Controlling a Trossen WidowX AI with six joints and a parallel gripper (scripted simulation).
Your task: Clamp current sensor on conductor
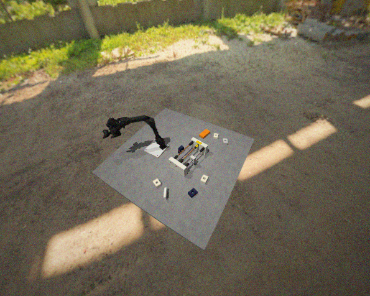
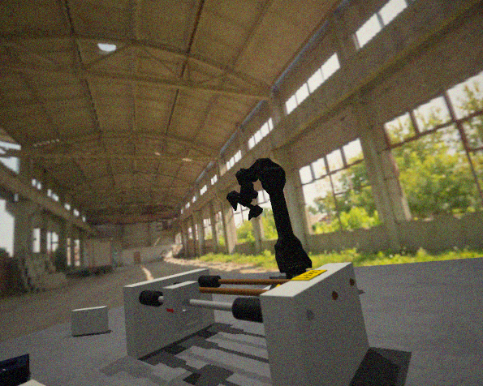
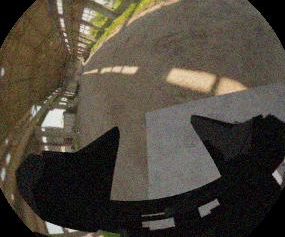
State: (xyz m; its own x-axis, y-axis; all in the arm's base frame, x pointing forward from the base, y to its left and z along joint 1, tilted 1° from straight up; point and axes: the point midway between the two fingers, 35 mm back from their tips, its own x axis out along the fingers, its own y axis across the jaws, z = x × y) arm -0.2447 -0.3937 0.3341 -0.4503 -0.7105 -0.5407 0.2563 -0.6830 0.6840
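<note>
My gripper (image 1: 108, 136) (image 2: 242, 212) (image 3: 155, 123) is open and empty, high up on the side of the arm base away from the rack. The rack has two white end blocks (image 1: 178, 166) (image 2: 318, 332) with parallel rods between them. A yellow label (image 1: 198, 142) (image 2: 310, 274) lies on top of one end block; its text is too small to read. A white box-like body (image 1: 193, 158) (image 2: 182, 297) with a small red mark sits at the grey rod (image 2: 212, 305). I cannot tell whether it is the sensor, or whether it is open or latched.
A thin white piece (image 1: 165, 192) stands upright. Pale square pieces (image 1: 154, 181) (image 1: 201, 178) and a dark blue one (image 1: 189, 193) lie nearby. Another dark blue piece (image 1: 180, 148) is between arm base and rack. An orange block (image 1: 204, 133) lies beyond the rack.
</note>
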